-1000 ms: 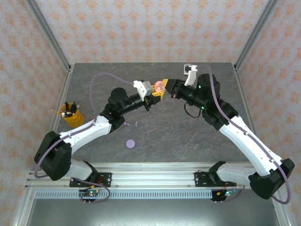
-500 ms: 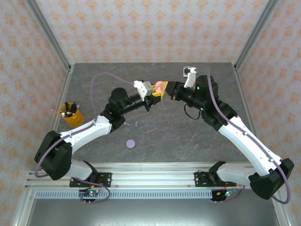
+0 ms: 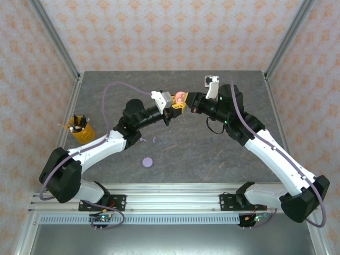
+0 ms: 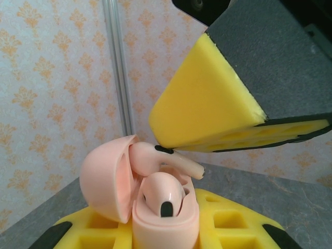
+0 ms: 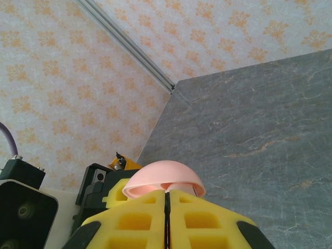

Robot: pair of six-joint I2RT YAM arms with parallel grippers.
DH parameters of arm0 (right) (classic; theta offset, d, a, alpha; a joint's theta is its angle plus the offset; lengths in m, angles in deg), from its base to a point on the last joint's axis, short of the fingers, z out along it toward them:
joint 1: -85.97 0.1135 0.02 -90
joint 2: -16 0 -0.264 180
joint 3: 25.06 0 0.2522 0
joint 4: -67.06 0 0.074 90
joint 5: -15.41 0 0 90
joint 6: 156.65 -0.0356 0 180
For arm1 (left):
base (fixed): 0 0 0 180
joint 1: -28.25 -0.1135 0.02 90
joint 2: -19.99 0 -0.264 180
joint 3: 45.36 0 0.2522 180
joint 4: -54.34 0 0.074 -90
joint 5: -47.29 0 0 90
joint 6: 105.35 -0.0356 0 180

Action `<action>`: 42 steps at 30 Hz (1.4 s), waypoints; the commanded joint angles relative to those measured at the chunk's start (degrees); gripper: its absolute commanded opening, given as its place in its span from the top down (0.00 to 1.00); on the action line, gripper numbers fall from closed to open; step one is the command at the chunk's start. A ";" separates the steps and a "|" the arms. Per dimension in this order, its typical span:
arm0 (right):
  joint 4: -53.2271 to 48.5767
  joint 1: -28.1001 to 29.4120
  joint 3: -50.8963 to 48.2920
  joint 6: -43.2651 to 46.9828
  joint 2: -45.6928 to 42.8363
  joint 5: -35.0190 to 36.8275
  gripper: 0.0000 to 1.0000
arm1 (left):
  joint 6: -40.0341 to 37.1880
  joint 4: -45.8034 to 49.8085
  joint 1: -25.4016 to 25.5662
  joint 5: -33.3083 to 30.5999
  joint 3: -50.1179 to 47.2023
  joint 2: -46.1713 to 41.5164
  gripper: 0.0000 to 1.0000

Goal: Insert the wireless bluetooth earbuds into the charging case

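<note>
Presently the open pink case (image 4: 167, 228) holds one pink earbud (image 4: 160, 193).

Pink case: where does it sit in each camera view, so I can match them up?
Top external: pink case just above centre.
Left wrist: case at the bottom, left of centre, open.
Right wrist: case at bottom centre.
Shared landmark: grey table, also and.
</note>
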 commanded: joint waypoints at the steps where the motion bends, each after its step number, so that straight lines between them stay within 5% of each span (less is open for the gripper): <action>1: -0.25 -0.14 -0.46 0.70 0.49 -0.31 0.90 | 0.99 -2.90 0.41 0.11 2.13 0.25 1.00; 22: -1.43 -0.14 -1.52 0.43 1.00 -0.42 0.81 | 1.21 -3.22 0.54 -0.85 1.84 0.26 1.00; 42: -10.43 -0.15 3.97 4.77 5.04 0.51 0.83 | 0.58 -2.02 0.53 -0.15 1.59 0.33 1.00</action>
